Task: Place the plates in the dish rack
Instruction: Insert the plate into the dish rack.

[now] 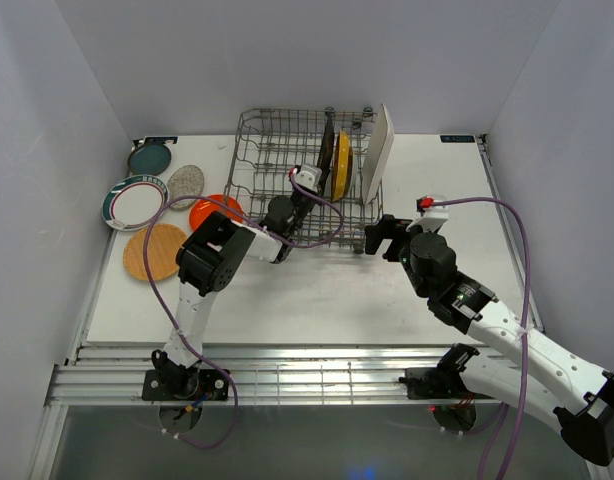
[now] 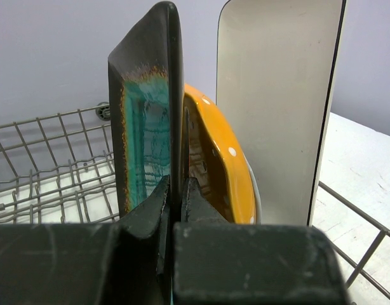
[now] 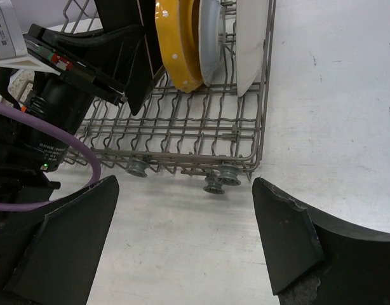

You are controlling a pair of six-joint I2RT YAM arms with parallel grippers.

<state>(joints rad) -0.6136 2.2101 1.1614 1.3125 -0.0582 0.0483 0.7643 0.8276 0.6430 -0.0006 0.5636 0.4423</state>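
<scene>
The grey wire dish rack [image 1: 262, 150] stands at the back of the table. A white rectangular plate [image 1: 379, 152], a pale blue plate [image 3: 211, 38] and a yellow plate [image 1: 341, 165] stand upright in its right end. My left gripper [image 2: 176, 184] reaches into the rack and is shut on the lower rim of the dark square plate with a green centre [image 2: 144, 127], held upright just left of the yellow plate [image 2: 214, 152]. My right gripper [image 3: 185, 190] hangs open and holds nothing above the table, in front of the rack's near right corner [image 3: 262, 159].
Several plates lie flat on the table left of the rack: teal [image 1: 149, 157], speckled grey [image 1: 186, 182], white with a teal rim [image 1: 134, 202], orange [image 1: 215, 211] and wood-tone [image 1: 154, 251]. The left arm's purple cable [image 1: 327, 215] loops over the rack's front.
</scene>
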